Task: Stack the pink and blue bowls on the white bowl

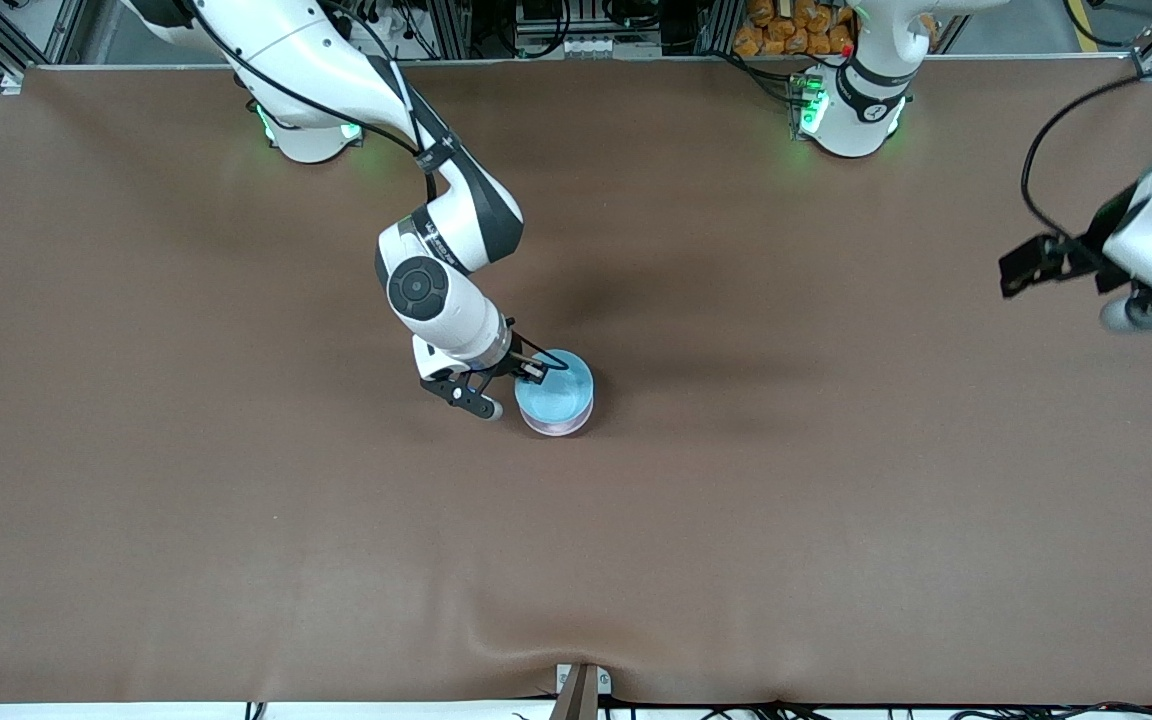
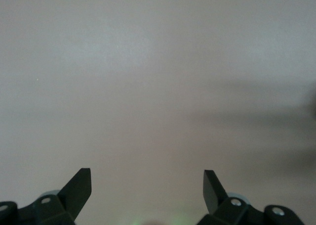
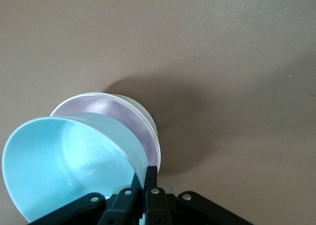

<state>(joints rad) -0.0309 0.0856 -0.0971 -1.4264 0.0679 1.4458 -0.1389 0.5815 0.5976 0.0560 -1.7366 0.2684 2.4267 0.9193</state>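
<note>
Right gripper (image 3: 146, 184): clenched on blue bowl's (image 3: 64, 160) rim, tilted over pink bowl (image 3: 129, 117).
Left gripper (image 2: 147, 185): released, parked at table's (image 1: 836, 550) 3 o'clock edge.

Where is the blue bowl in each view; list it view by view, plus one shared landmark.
Front view: blue bowl mid-table, atop the pink bowl, right gripper pinching its rim.
Left wrist view: not in it.
Right wrist view: tilted over the pink bowl.
Shared landmark: brown table.
</note>
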